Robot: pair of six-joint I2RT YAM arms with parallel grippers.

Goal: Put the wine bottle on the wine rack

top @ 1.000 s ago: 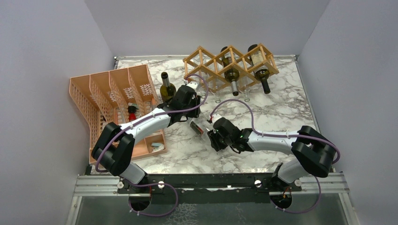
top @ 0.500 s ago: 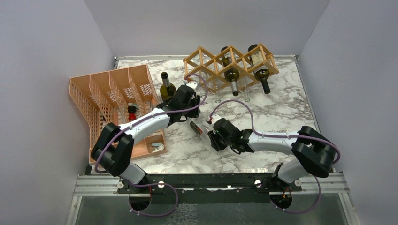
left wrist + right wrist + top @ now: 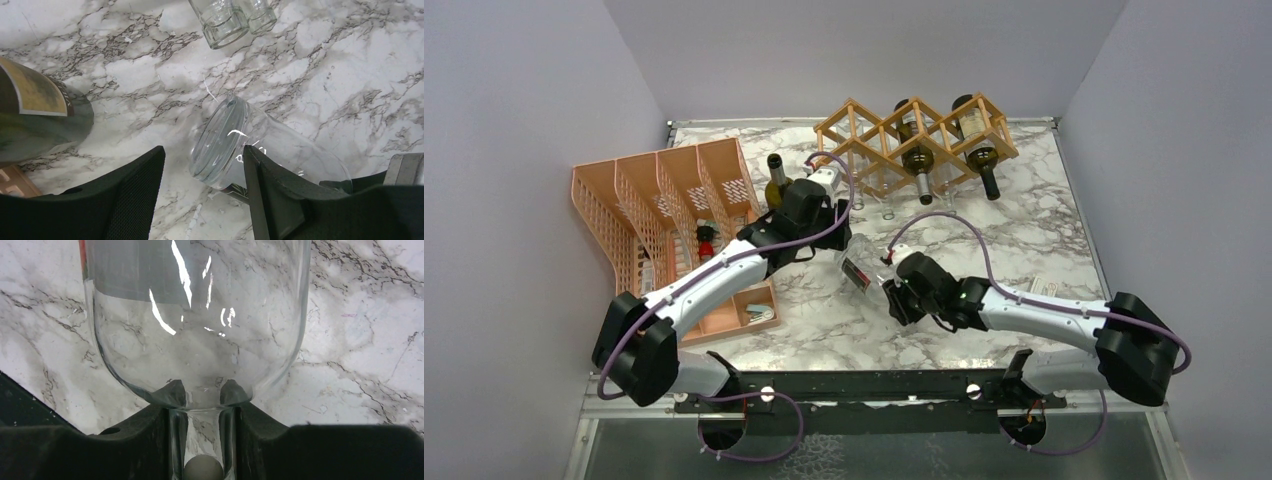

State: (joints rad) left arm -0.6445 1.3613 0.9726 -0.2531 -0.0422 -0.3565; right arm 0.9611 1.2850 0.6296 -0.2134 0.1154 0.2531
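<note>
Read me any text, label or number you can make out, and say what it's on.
No text is legible in any view.
Clear bottle: grey label with a red edge, print not resolvable.
Dark bottle: tan label, blurred.
Left rack bottle, right rack bottle: labels too small to read.

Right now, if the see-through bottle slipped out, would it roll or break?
Probably both. The clear bottle looks like smooth glass, so it may slip and crack on the hard marble table. Its round body would likely roll. The right fingers pinch only its thin neck.
</note>
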